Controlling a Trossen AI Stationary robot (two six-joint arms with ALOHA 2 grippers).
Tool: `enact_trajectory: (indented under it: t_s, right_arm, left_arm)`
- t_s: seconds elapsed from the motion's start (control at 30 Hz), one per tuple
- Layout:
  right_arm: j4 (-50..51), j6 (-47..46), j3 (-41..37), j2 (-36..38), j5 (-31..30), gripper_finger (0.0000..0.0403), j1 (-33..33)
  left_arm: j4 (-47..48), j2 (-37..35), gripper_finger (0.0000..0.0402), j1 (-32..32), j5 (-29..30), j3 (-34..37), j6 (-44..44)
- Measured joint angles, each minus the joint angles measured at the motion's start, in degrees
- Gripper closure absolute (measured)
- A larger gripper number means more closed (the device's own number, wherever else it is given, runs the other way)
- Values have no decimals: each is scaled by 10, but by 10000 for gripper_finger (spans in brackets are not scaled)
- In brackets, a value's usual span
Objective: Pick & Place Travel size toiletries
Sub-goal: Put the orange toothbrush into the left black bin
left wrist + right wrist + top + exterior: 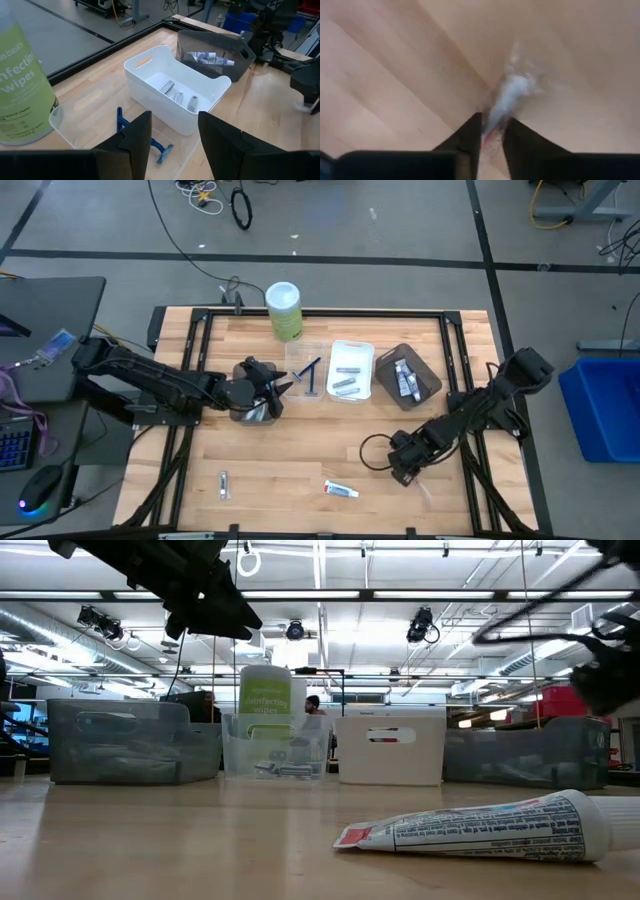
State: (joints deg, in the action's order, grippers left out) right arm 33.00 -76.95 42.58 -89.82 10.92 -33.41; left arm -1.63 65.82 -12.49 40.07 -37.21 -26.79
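**Clear wrapper in the right pincer's bite**

Clear-wrapped and pale, a small toiletry item [512, 95] lies on the bench [300, 470] near its right front. My right pincer [492, 131] is nearly closed around its end. The wrapper could slide out, I think, if I lift too soon. My left pincer [172, 137] hangs spread above the clear tray [308, 373], holding nothing. I count four trays, one toothpaste tube [341, 490], one small silver piece [224, 485] loose on the bench.
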Motion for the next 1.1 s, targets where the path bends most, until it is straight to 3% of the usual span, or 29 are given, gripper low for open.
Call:
enact_trajectory:
  t_s: [0.07, 0.17, 0.3, 0.4, 0.6, 0.77, 0.9, 1.1]
  right_arm:
    - [-43, 22, 0, 16, -39, 350, 13]
    - [-83, 66, 1, 51, -49, 377, 30]
    - [-140, 153, 1, 107, -81, 384, 68]
    - [-172, 267, 1, 152, -145, 383, 99]
    - [-345, 532, 1, 195, -306, 383, 162]
    - [-457, 695, 2, 194, -287, 383, 211]
    - [-470, 714, 2, 194, -277, 382, 238]
    - [-460, 702, 2, 190, -180, 373, 267]
  left_arm:
    - [-1, 0, 232, 0, 0, 0, -1]
    - [-10, 0, 232, 0, 0, 0, -9]
    - [-29, 0, 232, 0, -1, 0, -10]
    - [-41, 0, 232, 0, -3, 0, -10]
    - [-85, 12, 232, 0, -11, 0, -5]
    - [-148, 62, 232, 0, -77, 0, 21]
    - [-228, 122, 232, 0, -102, 0, 58]
    - [-444, 228, 232, 19, -157, -11, 185]
